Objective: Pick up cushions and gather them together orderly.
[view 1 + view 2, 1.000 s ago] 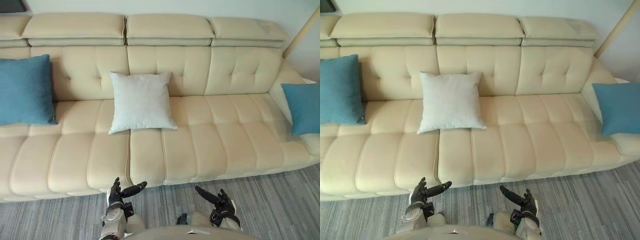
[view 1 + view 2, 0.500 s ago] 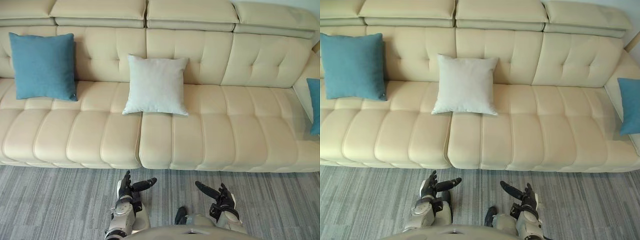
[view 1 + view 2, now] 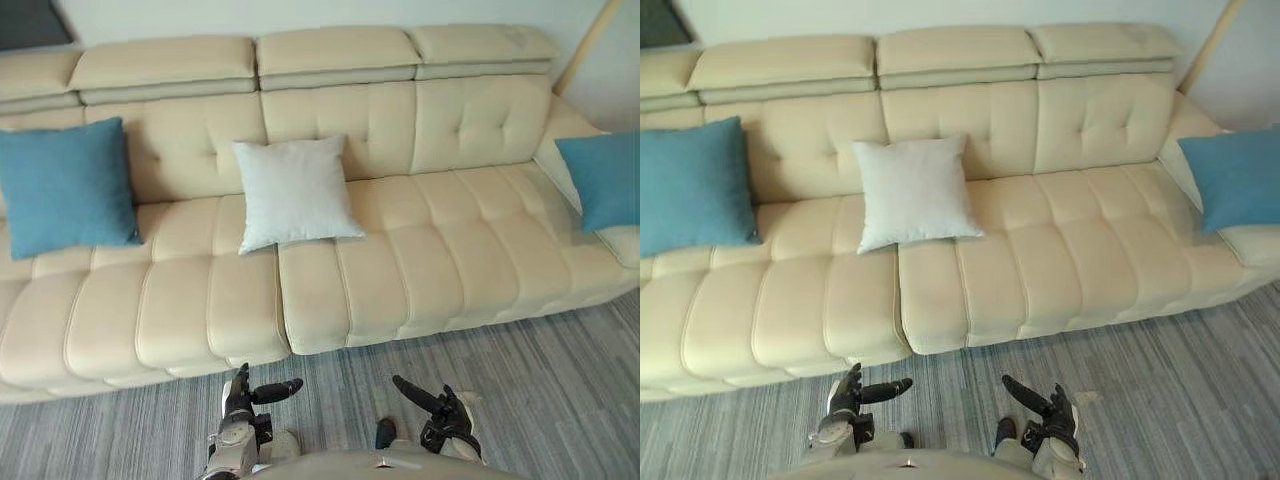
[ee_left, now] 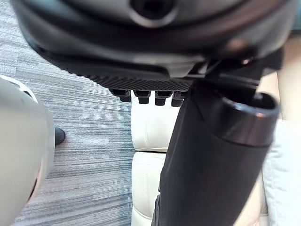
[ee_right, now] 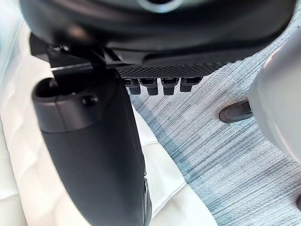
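Left hand (image 3: 242, 395) and right hand (image 3: 445, 410) hover low over the grey striped carpet (image 3: 560, 400), both relaxed, fingers loose, grasping nothing. Just ahead sits the long cream tufted leather sofa (image 3: 400, 270). The pale grey square fabric cushion (image 3: 293, 190) leans on the backrest mid-seat, the blue square fabric cushion (image 3: 65, 187) stands well apart at the left, and the second blue cushion (image 3: 605, 180) rests against the right armrest.
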Robot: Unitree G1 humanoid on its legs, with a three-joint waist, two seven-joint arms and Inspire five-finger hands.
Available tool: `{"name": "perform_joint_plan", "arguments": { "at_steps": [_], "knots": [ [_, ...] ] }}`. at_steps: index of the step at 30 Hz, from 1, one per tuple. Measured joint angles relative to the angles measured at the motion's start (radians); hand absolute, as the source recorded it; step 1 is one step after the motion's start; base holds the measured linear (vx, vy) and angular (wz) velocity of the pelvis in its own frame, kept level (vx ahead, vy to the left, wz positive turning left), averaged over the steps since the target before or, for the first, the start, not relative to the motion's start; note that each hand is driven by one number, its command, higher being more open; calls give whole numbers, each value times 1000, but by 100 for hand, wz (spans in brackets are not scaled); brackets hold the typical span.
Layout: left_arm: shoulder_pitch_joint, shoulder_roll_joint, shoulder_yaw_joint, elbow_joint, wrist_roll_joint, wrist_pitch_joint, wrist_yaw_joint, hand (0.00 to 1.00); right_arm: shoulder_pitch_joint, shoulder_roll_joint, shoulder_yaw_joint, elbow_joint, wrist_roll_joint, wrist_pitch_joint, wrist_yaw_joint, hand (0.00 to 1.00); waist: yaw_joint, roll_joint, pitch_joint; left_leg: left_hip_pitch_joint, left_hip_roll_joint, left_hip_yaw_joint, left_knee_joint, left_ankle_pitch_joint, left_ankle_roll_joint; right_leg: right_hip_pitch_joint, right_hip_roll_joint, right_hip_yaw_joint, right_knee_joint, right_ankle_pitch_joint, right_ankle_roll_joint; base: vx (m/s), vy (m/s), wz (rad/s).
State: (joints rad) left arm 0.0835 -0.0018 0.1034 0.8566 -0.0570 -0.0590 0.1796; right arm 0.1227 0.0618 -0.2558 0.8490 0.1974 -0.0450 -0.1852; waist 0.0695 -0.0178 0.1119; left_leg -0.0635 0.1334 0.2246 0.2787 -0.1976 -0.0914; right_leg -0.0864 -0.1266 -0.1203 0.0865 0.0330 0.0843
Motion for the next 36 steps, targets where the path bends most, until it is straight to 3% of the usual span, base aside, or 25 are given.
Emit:
{"name": "perform_joint_plan", "arguments": {
  "at_steps": [2, 6, 8, 9, 10, 11, 12, 13, 14, 15, 18, 21, 22, 23, 24, 25, 26, 28, 29, 30, 31, 32, 33, 35, 36],
  "knots": [
    [-3, 8, 1, 37, 31, 2, -4, 100, 2, 1, -18, 3, 0, 0, 1, 100, -1, 12, -9, 31, 3, 20, -3, 7, 14, 8, 23, 56, -39, 26, 2, 130, 32, -77],
    [-29, 9, 1, 76, 54, 4, -14, 100, -7, 0, -37, 18, 1, -3, 1, 100, -16, 7, -7, 62, 10, 59, -24, 6, 13, 8, 48, 124, -81, 53, -8, 105, -7, -60],
    [-34, 9, 0, 80, 67, 4, -14, 100, -21, -2, -36, 34, 1, -4, 1, 100, -19, 2, -5, 71, 18, 98, -30, 6, 13, -18, 64, 158, -84, 78, -24, 34, -7, -91],
    [-38, 9, 0, 82, 67, 4, -14, 100, -38, -5, -31, 51, 1, -4, 1, 100, -19, 1, -4, 74, 26, 125, -41, 4, 14, -43, 82, 140, -102, 122, -48, -27, -67, -159],
    [-43, 13, 0, 81, 67, 3, -14, 100, -73, -12, -18, 78, 1, -4, 1, 100, -19, 6, 1, 77, 48, 192, -71, 6, 14, -69, 108, 12, -154, 176, -126, -32, -66, -142],
    [-44, 13, 0, 81, 67, 4, -14, 100, -78, -12, -18, 81, 0, -4, 1, 100, -19, 12, 4, 77, 52, 205, -74, 6, 13, -72, 103, -22, -149, 158, -139, -17, -141, -132],
    [-59, 16, -1, 86, 67, 7, -14, 100, -101, -20, -20, 91, 0, -3, 0, 100, -23, 13, 19, 88, 56, 247, -84, 6, 12, -89, 82, -183, -98, 81, -196, 47, -78, -103],
    [-63, 16, -19, 82, 67, 7, -14, 100, -108, -37, -29, 107, -1, -3, -3, 100, -26, 31, 36, 115, 71, 298, -88, 12, 2, -103, 39, -384, -10, 27, -216, 73, -74, -126],
    [-59, 21, -21, 81, 67, 7, -16, 100, -105, -37, -28, 110, -1, -3, -7, 100, -27, 29, 37, 128, 67, 315, -87, 13, 0, -98, 20, -434, 6, 34, -202, 105, -1, -117],
    [-61, 35, -21, 81, 67, 6, -14, 100, -100, -44, -28, 112, -1, -2, -11, 100, -34, 34, 41, 141, 65, 312, -90, 15, -2, -94, 39, -409, -5, 47, -151, 105, -111, -95],
    [-67, 44, -27, 82, 67, 5, -13, 100, -109, -75, -28, 130, -1, -3, -12, 100, -36, 51, 52, 172, 90, 311, -89, 20, -9, -94, 85, -341, -20, 41, -152, 77, -140, -79],
    [-67, 54, -58, 87, 67, 5, -15, 100, -95, -78, -34, 142, -1, -4, -16, 100, -49, 47, 57, 155, 155, 294, 75, 23, -11, -67, 118, -305, -5, -1, -163, 94, -211, -43],
    [-67, 49, -55, 86, 67, 5, -16, 100, -84, -79, -37, 145, 0, -4, -17, 100, -53, 44, 66, 113, 202, 253, 240, 38, 13, -35, 133, -292, -6, -13, -172, 117, -243, -39],
    [-64, 38, -50, 83, 67, 5, -16, 100, -73, -80, -36, 139, 0, -5, -22, 100, -52, 46, 77, 53, 245, 191, 420, 90, 90, -3, 152, -266, -7, -29, -183, 154, -249, -65],
    [-52, 31, -46, 75, 66, 8, -23, 100, -64, -74, -34, 129, 0, -5, -23, 100, -48, 45, 83, -6, 269, 131, 546, 98, 99, 12, 167, -238, -1, -47, -195, 134, -197, -68],
    [-49, 31, -47, 70, 68, 5, -25, 100, -63, -74, -35, 119, 0, -5, -26, 100, -47, 49, 86, -41, 269, 98, 607, 71, 86, 15, 174, -224, 5, -54, -202, 140, -109, -93],
    [-53, 33, -50, 44, 67, 0, -24, 100, -62, -69, -37, 110, 1, -5, -36, 100, -47, 47, 98, -136, 230, 25, 693, -3, 55, 25, 183, -177, 10, -65, -218, 130, -76, -87],
    [-54, 29, -59, 19, 67, -10, -21, 100, -61, -67, -37, 100, 1, -4, -41, 100, -42, 45, 113, -196, 167, -3, 661, -46, 33, 41, 191, -129, 6, -70, -226, 165, -55, -89],
    [-55, 21, -60, 7, 67, -18, -20, 100, -61, -65, -37, 98, 1, -2, -48, 100, -32, 45, 113, -226, 108, -36, 567, -64, 26, 44, 195, -91, 4, -74, -231, 135, 11, -71],
    [-55, 19, -59, 3, 67, -19, -20, 100, -61, -64, -37, 97, 1, -2, -50, 100, -30, 46, 113, -231, 95, -44, 544, -67, 25, 46, 196, -83, 4, -75, -233, 156, 47, -84],
    [-58, 14, -59, -14, 67, -18, -20, 100, -66, -63, -38, 94, 1, -2, -58, 100, -18, 39, 118, -250, 25, -95, 421, -68, 21, 52, 197, -39, 1, -78, -235, 140, 51, -64],
    [-61, 14, -59, -17, 67, -18, -20, 100, -70, -62, -38, 94, 1, -2, -60, 100, -15, 34, 120, -255, -5, -125, 364, -68, 21, 54, 197, -21, -2, -78, -236, 194, 76, -128],
    [-62, 16, -57, -29, 66, -18, -19, 100, -88, -52, -38, 95, 0, -2, -65, 100, 6, 29, 123, -273, -72, -202, 186, -37, 16, 57, 204, 49, -3, -84, -235, 281, 105, -129],
    [-57, 16, -52, -23, 66, -17, -18, 100, -92, -49, -37, 98, 0, -2, -64, 100, 17, 40, 117, -268, -85, -252, 72, 7, 28, 71, 227, 106, -5, -98, -219, 256, 98, -132],
    [-48, 17, -48, -11, 65, -15, -19, 100, -88, -44, -37, 98, -1, -2, -64, 100, 27, 54, 101, -262, -78, -271, 37, 61, 55, 82, 246, 161, 7, -123, -204, 185, 79, -86]
  ]
}}
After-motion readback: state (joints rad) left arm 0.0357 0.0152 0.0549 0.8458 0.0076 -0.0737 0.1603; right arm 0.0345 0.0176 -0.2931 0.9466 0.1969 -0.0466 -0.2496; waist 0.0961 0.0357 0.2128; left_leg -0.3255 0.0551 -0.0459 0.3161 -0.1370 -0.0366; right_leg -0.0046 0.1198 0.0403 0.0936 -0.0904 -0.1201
